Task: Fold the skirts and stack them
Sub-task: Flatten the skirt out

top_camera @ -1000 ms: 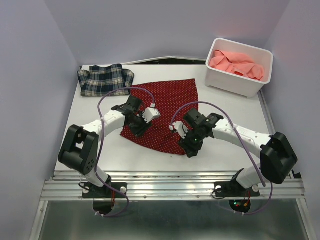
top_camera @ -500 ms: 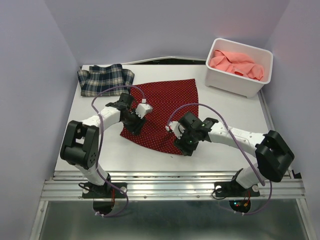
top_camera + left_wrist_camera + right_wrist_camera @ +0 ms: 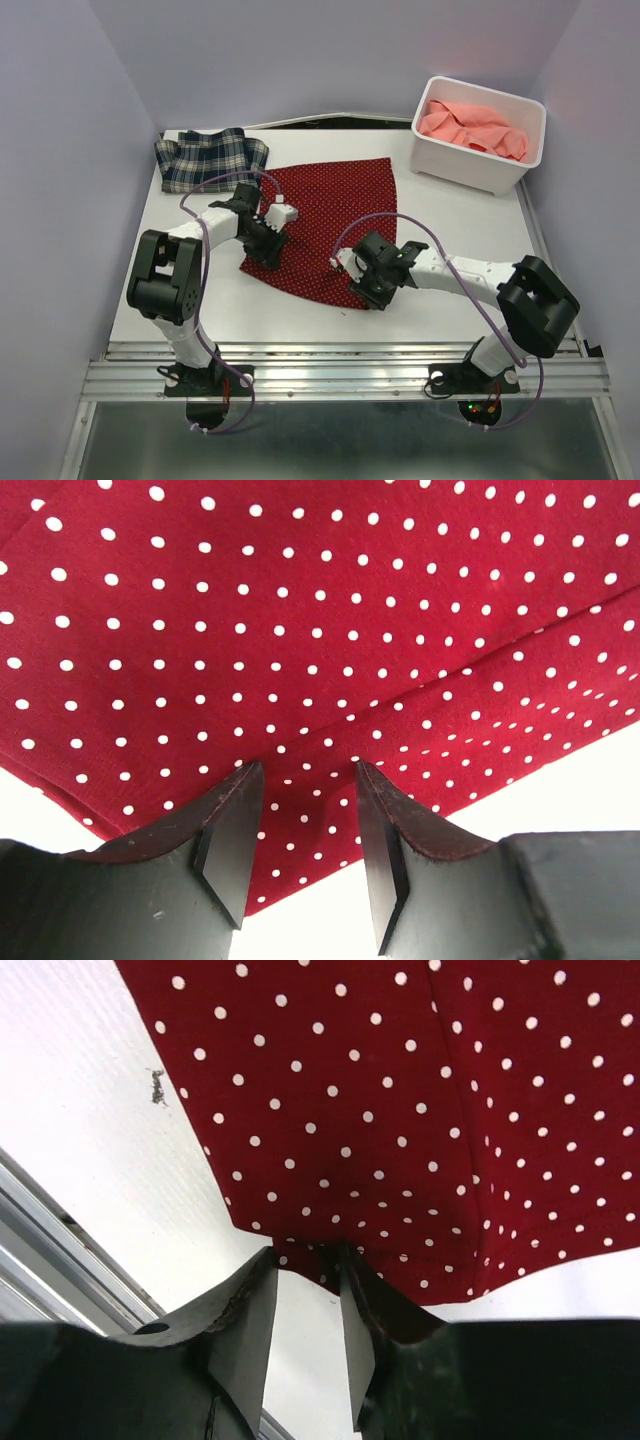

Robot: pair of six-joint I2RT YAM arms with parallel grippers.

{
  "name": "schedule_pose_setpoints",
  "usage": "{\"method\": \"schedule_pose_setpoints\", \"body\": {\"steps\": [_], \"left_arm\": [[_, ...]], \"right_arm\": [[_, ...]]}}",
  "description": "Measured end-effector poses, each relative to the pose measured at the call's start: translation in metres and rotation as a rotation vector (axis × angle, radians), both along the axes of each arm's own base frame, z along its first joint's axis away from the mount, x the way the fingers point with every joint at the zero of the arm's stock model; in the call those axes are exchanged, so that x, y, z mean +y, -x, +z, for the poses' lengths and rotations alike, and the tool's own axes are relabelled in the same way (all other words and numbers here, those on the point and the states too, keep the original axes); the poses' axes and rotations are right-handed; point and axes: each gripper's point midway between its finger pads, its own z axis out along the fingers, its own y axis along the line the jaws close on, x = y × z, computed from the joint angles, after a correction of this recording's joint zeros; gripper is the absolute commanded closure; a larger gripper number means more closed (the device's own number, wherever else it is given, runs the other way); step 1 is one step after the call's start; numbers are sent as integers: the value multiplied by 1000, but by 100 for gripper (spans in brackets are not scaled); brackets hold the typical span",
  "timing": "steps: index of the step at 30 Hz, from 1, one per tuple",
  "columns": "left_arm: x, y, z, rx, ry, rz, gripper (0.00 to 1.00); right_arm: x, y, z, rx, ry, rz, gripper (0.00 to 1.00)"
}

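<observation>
The dark red skirt with white dots [image 3: 335, 215] lies spread flat at the middle of the table. My left gripper [image 3: 266, 250] is at its near left corner. In the left wrist view it [image 3: 305, 770] is open, its fingers down on the red cloth [image 3: 300, 630] just inside the hem. My right gripper [image 3: 366, 295] is at the near right corner. In the right wrist view it [image 3: 308, 1255] is open with a narrower gap, and the hem of the red cloth [image 3: 400, 1110] bunches between its tips. The plaid skirt [image 3: 210, 158] lies folded at the back left. The salmon-pink skirt [image 3: 470, 125] is crumpled in the bin.
A white plastic bin [image 3: 470, 170] stands at the back right corner. The white table [image 3: 450, 220] ends in a metal rail [image 3: 350, 365] just in front of the red skirt. A small dark speck [image 3: 157, 1085] marks the table beside the hem.
Both grippers have come down onto the near hem of the red skirt. The right jaws have narrowed. The skirt's near right corner has puckered slightly.
</observation>
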Motion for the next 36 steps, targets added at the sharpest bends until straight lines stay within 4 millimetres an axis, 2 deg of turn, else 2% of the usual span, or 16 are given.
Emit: {"method": "schedule_pose_setpoints", "body": {"steps": [2,3,4,5,11,17,19,27,29,30,31,33,36], "left_arm": [[1,-3,0,4,0,11,47],[1,-4,0,8,2,18,47],[2,-5,0,10,3,22,47],[2,-6,-1,13,5,27,47],[3,-7,0,18,6,37,47],[5,-9,0,20,5,45,47],[5,-10,0,19,6,48,47],[6,-10,0,20,6,47,48],[6,-9,0,21,6,45,47],[5,-9,1,23,10,42,45],[4,-8,1,25,14,36,44],[2,-5,2,29,31,12,40],[-3,4,10,39,65,-35,38]], "right_arm": [[-1,-1,0,-8,7,1,74],[-2,-2,-1,-11,9,3,89],[-3,-2,-1,-14,14,3,98],[-5,-1,-2,-16,20,6,99],[-7,0,4,-34,7,14,99],[-8,-2,44,-129,-66,68,99],[-9,-2,51,-146,-66,100,99],[-32,23,51,-87,-9,281,99],[-35,27,55,-93,-13,318,82],[-36,29,57,-97,-16,333,65],[-39,31,59,-96,-12,345,26],[-46,37,60,-82,4,362,12],[-55,43,63,-65,25,381,12]]}}
